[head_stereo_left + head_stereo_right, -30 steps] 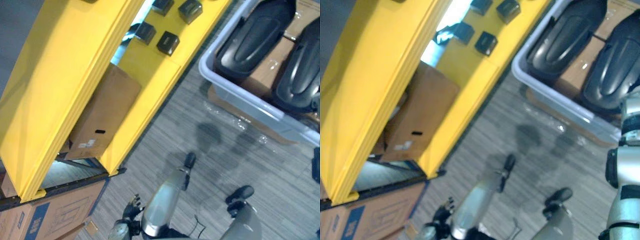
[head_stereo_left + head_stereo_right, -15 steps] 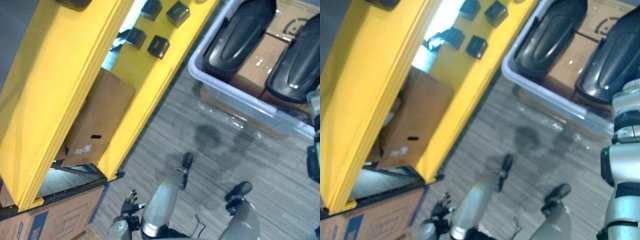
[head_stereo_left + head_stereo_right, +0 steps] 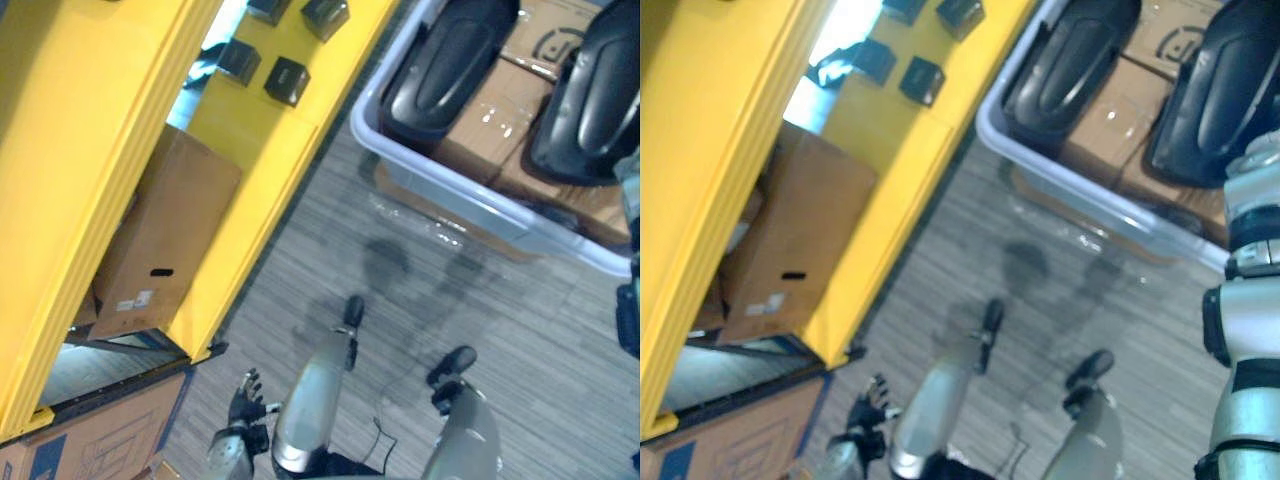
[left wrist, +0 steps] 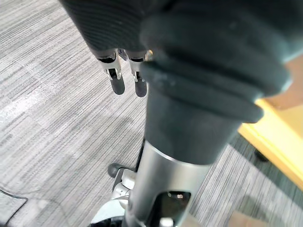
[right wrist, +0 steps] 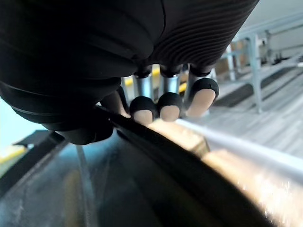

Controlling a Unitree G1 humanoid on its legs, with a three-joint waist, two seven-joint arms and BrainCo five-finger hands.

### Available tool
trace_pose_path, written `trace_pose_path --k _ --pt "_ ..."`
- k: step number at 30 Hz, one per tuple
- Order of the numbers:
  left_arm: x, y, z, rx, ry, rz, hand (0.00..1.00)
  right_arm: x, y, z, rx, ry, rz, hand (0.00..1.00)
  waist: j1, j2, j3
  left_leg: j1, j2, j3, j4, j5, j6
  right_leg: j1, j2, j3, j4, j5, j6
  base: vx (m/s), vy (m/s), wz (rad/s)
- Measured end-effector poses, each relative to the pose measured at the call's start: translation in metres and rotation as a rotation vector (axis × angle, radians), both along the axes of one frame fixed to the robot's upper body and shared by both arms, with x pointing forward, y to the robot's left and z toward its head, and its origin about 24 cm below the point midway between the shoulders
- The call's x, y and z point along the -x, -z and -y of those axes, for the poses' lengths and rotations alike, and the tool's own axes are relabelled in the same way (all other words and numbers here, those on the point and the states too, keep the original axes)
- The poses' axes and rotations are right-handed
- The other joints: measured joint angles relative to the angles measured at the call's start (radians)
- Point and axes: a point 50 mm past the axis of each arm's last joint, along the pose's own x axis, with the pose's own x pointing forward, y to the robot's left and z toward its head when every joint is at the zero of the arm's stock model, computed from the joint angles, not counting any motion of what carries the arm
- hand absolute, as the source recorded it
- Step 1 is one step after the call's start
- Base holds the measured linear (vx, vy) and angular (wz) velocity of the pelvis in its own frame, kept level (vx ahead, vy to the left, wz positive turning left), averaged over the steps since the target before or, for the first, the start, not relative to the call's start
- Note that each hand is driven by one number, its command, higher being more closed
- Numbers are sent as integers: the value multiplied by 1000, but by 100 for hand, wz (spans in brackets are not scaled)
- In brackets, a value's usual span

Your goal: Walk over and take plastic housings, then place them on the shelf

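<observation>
Nearest, low at the left: left hand [image 3: 243, 398], fingers [image 4: 117, 84] straight and slightly spread, holding nothing, hanging above the grey carpet floor [image 3: 520, 330].

At the right edge: right arm raised. Right hand [image 5: 165, 90] seen in the right wrist view, fingers [image 5: 201, 97] curled over the rim of a black housing [image 5: 118, 189], pads turned back toward the palm. Not possible to tell whether this part lies in the tub or is lifted clear.

Farther on, across the floor: pale plastic tub [image 3: 470, 195] containing two dark shells side by side, left housing [image 3: 440, 60] and right housing [image 3: 590, 90], both lying on cardboard boxes [image 3: 480, 125] inside.

To the left of the tub: yellow shelf [image 3: 90, 150], tilted in view. Brown carton [image 3: 150, 250] standing between its boards. Small black boxes [image 3: 286, 80] set apart on the farther board.
</observation>
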Motion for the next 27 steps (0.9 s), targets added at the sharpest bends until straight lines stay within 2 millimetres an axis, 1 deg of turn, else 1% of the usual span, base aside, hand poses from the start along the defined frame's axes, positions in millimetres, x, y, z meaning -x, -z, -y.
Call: trace_pose_path --k 1,3,4,5,6,7,8,9,10,11,13,15,16,18,19,20,21,23,24,25,26,27 --pt "-2 -3 -3 -35 21 12 0 -2 -2 -3 6 -16 9 100 0 -4 2 -4 10 0 14 -6 -7 0 12 5 -3 2 -4 -35 -15 -22" --pt "-5 -8 -10 -87 55 32 0 -7 -4 -13 25 -57 28 100 -13 -14 9 -4 22 3 19 -8 -11 -2 25 11 -9 5 -8 -43 -18 -18" --pt "-11 -14 -17 -110 41 58 0 -11 -4 -20 34 -80 40 100 -23 -20 13 -5 29 5 20 -8 -11 -3 33 13 -13 5 -8 -59 -31 -10" --pt "-34 -38 -14 -82 13 190 0 -12 -3 -21 42 -81 41 100 -25 -20 13 -7 32 5 19 -6 -14 -8 37 14 -13 6 -10 -67 -33 -10" --pt "-49 -54 -10 -72 7 279 0 -12 -3 -23 42 -85 41 100 -25 -20 13 -7 34 6 19 -5 -15 -13 38 16 -13 7 -12 -76 -22 -8" --pt "-80 -89 1 -44 14 459 0 -13 -2 -24 45 -95 43 100 -28 -20 13 -8 35 8 18 -3 -17 -16 39 18 -13 10 -18 -71 -10 -8" --pt "-108 -125 19 -1 35 622 0 -15 -3 -28 54 -114 51 100 -38 -22 14 -10 35 10 15 0 -15 -15 39 19 -13 15 -22 -56 -4 -6" --pt "-118 -141 28 15 54 691 0 -17 -3 -31 58 -126 55 100 -47 -24 16 -10 35 12 14 4 -14 -16 39 20 -14 19 -17 -29 4 -7" --pt "-130 -165 41 34 99 782 0 -19 -5 -37 82 -149 63 100 -66 -28 18 -9 36 18 11 7 -12 -18 39 23 -20 25 -15 -7 8 -12" --pt "-137 -178 52 45 145 826 0 -21 -9 -41 104 -161 82 100 -82 -29 19 -8 36 26 5 8 -10 -21 39 28 -27 30 -14 3 9 -15" --pt "-141 -185 60 56 172 847 0 -21 -15 -44 134 -162 107 100 -102 -29 19 -7 38 35 -1 9 -10 -26 41 35 -32 38 -17 51 1 -16" --pt "-149 -196 67 56 198 859 0 -19 -32 -49 157 -158 179 100 -115 -35 23 3 50 58 -17 11 -12 -36 50 45 -29 50 -20 85 -26 -25" --pt "-151 -198 69 55 208 857 0 -19 -36 -51 165 -161 195 100 -117 -35 23 7 51 61 -19 11 -12 -36 51 45 -29 50 -21 70 -39 -20" --pt "-162 -215 76 45 252 882 0 -18 -50 -62 218 -209 275 100 -135 -39 26 21 62 61 -23 11 -12 -27 61 45 -27 52 -22 64 -37 -9" --pt "-165 -220 78 39 265 888 0 -18 -53 -65 231 -222 292 100 -138 -41 27 26 65 62 -26 11 -12 -23 64 45 -28 52 -22 41 -36 -5" --pt "-173 -231 82 21 289 899 0 -19 -57 -72 256 -250 319 100 -149 -46 24 35 67 62 -34 14 -17 -19 67 46 -28 52 -22 17 -31 -5" --pt "-176 -236 82 11 293 904 0 -19 -60 -78 264 -271 342 100 -156 -50 25 39 68 63 -38 16 -20 -18 69 47 -28 52 -23 8 -38 -6" --pt "-189 -254 82 -34 300 916 0 -22 -68 -101 286 -350 426 100 -175 -71 23 45 75 72 -50 21 -28 -18 80 53 -43 56 -29 -9 -38 -14" --pt "-191 -258 80 -47 299 920 0 -22 -70 -107 290 -373 442 100 -181 -76 24 45 78 73 -51 22 -30 -18 84 54 -48 60 -34 -20 -35 -15" --pt "-196 -263 78 -72 291 912 0 -23 -72 -118 311 -412 463 100 -190 -86 25 45 82 76 -51 23 -31 -18 89 55 -54 63 -38 -13 -18 -15" --pt "-201 -268 78 -86 282 905 0 -23 -74 -126 337 -437 479 100 -196 -95 23 46 88 81 -51 23 -32 -18 96 61 -61 68 -40 -17 -23 -15" --pt "-202 -271 79 -90 277 908 0 -23 -75 -129 342 -449 493 100 -199 -99 23 46 89 83 -50 23 -32 -18 98 63 -64 70 -40 -10 -14 -11"
